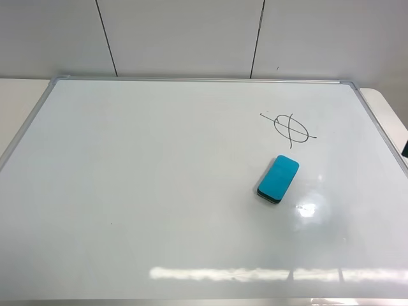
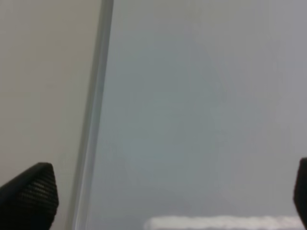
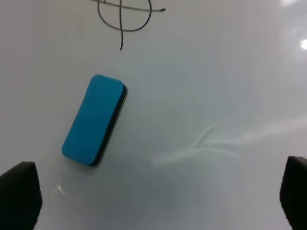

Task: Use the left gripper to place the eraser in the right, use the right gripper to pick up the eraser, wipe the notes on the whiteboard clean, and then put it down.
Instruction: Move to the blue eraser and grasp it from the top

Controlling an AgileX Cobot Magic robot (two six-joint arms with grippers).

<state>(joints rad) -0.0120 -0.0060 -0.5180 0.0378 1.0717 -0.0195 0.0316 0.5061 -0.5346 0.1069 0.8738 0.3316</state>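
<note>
The teal-blue eraser [image 1: 278, 178] lies flat on the whiteboard [image 1: 159, 178], right of centre, felt side down. The notes [image 1: 290, 129], a black oval crossed by two lines, sit just beyond it. In the right wrist view my right gripper [image 3: 157, 195] is open and empty above the board, with the eraser [image 3: 94, 120] and the notes [image 3: 122, 12] ahead of it. In the left wrist view my left gripper [image 2: 165, 196] is open and empty over the whiteboard's silver frame [image 2: 93, 120]. Neither gripper's fingers show in the exterior view.
The cream table [image 1: 16, 105] shows beyond the board's left edge, also in the left wrist view [image 2: 43, 86]. A white panelled wall [image 1: 191, 38] stands behind the board. A small dark shape [image 1: 405, 150] sits at the right edge.
</note>
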